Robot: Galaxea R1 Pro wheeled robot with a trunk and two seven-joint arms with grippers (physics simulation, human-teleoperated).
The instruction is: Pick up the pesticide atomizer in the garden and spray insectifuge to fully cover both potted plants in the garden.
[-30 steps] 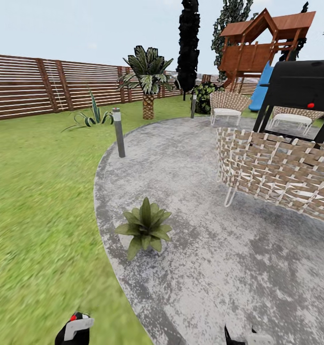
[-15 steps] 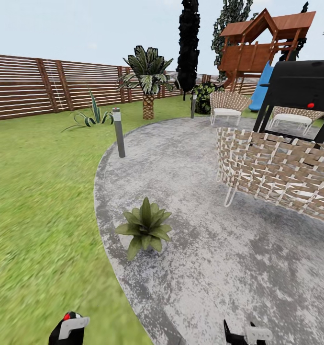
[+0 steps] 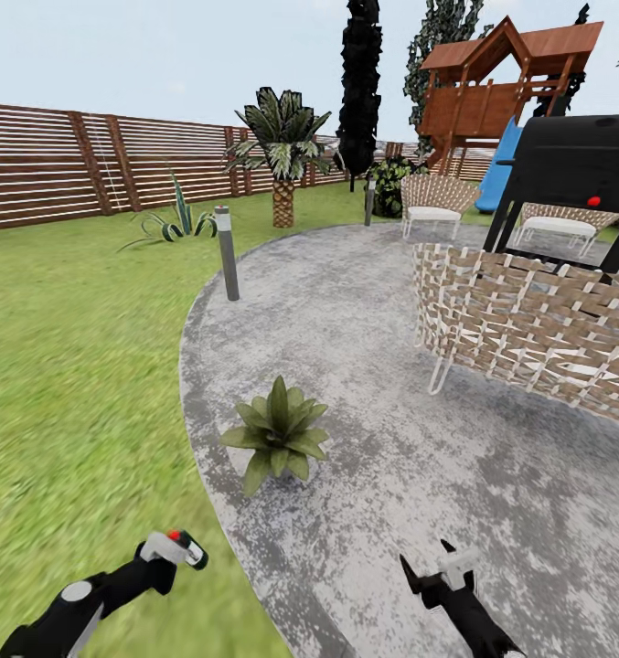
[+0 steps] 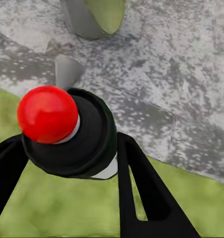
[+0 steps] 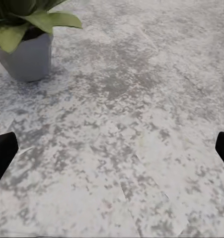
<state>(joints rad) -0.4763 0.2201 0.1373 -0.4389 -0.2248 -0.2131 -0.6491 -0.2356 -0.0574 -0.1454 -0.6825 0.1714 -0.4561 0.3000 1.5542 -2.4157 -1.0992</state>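
Left pincer (image 3: 176, 550) pinching pesticide atomizer (image 4: 67, 131), arm stretched fwd low; right pincer (image 3: 430, 568) spread.

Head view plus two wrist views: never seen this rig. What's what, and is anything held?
It is a simulated two-armed wheeled robot in a garden. The head view looks forward and down from its head; each wrist view looks along one gripper's fingers. The left gripper is shut on the pesticide atomizer, a bottle with a dark end and a red tip. The right gripper is open and holds nothing, its fingers spread wide over the grey paved patio. A potted plant stands on the patio just ahead. Behind are wicker chairs, lawn and a slatted fence.
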